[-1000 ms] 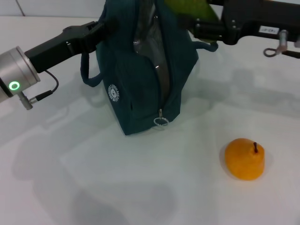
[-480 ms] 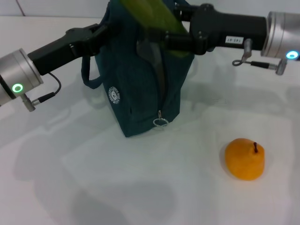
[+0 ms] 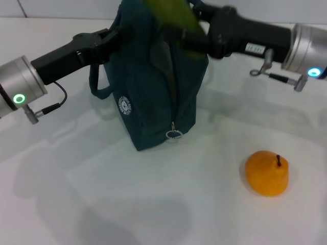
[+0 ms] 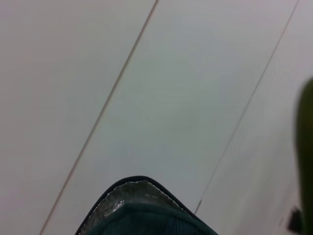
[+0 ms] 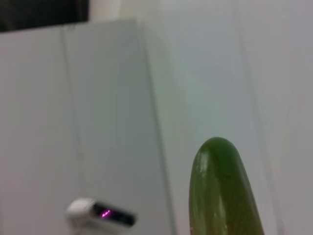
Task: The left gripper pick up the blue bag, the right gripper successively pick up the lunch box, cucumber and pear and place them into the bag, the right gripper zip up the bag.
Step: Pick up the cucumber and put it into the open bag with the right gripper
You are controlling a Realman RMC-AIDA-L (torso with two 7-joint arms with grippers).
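The blue bag stands upright at the table's middle, its zip gaping and the ring pull hanging low in front. My left gripper is shut on the bag's upper left edge, by a handle. My right gripper reaches in from the right, holding the cucumber, which slants over the bag's open top. The right wrist view shows the cucumber close up. The left wrist view shows the bag's foil-lined rim. The pear sits on the table at front right. The lunch box is out of view.
The white table spreads in front of the bag and to its left. A loose bag handle droops on the bag's left side. Cables hang from both wrist cuffs.
My right arm has swung left with the cucumber, from the bag's upper right to over its open top. The left gripper and the bag have barely shifted. The pear has not moved.
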